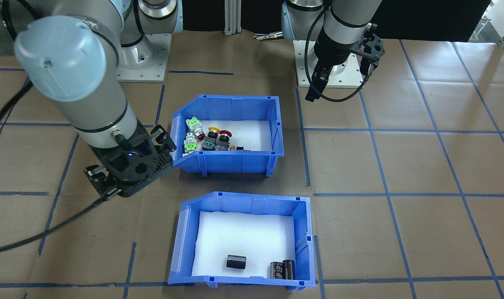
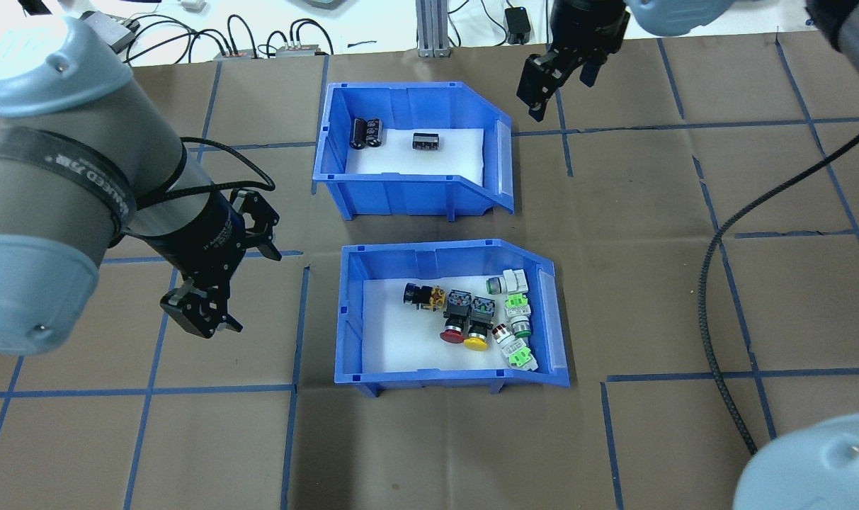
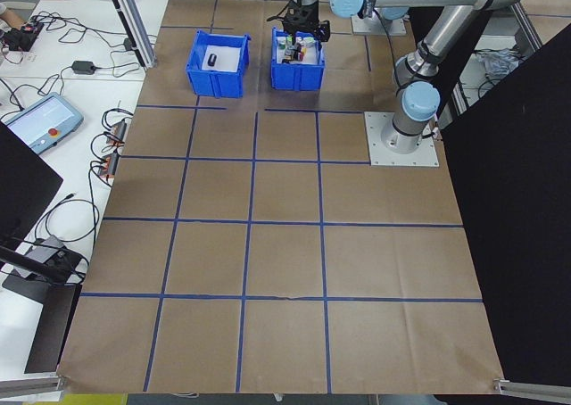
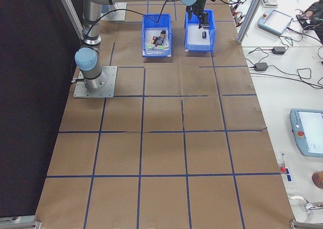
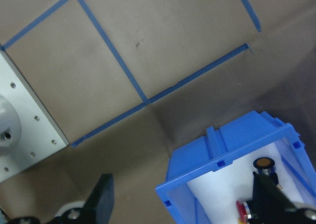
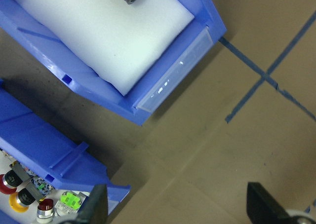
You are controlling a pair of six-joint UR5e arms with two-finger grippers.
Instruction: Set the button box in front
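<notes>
Seen from overhead, the left gripper [image 2: 201, 312] hangs above bare brown paper at the left of the table [image 2: 649, 283], its fingers spread apart and holding nothing, well apart from both bins. Its wrist view confirms the gap: two dark fingers [image 5: 101, 197] stand wide, with a corner of the button box [image 5: 232, 184] between them below.

At centre, the button box [image 2: 351, 319] sits on the near side of the table, close to the robot, its sloped open end facing right. On its white foam liner [image 2: 394, 340] lie the switches [image 2: 471, 312], bunched toward the right half, with red, yellow and green caps showing.

Just beyond it, on the far side, stands the second bin [image 2: 408, 191], with black cylinders [image 2: 367, 133] on its own foam. The two bins are near each other but not touching.

At far right, the right gripper [image 2: 556, 78] hovers off the second bin's open end, fingers apart and empty.
</notes>
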